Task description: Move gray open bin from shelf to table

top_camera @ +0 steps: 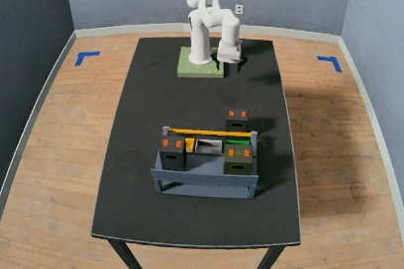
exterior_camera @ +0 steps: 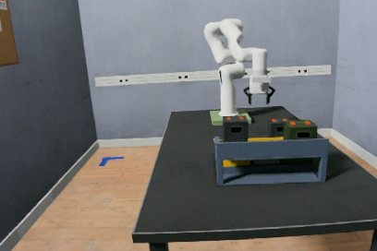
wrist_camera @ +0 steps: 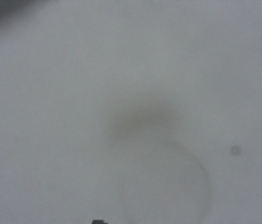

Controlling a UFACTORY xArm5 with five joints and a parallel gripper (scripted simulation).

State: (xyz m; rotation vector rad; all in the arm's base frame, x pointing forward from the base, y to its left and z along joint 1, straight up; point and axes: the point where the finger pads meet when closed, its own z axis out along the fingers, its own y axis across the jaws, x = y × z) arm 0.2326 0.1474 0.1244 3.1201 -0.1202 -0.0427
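Observation:
A blue-grey shelf (top_camera: 205,166) stands on the black table toward its front; it also shows in the exterior view (exterior_camera: 270,160). A dark gray open bin (top_camera: 172,152) with orange parts stands at its left end (exterior_camera: 236,128). An olive bin (top_camera: 238,159) (exterior_camera: 300,129) with orange parts stands at the right end. A second dark gray bin (top_camera: 237,120) (exterior_camera: 277,126) with orange parts stands behind the shelf's right part. My gripper (exterior_camera: 259,98) is open and empty, high above the table beside the arm's base, far from the shelf. The wrist view shows only blurred grey surface.
Between the end bins the shelf holds a yellow bin (top_camera: 189,143), a light grey one (top_camera: 208,146) and a green one (top_camera: 239,140), under a yellow rail (top_camera: 208,133). The arm stands on a green base plate (top_camera: 199,63) at the table's far end.

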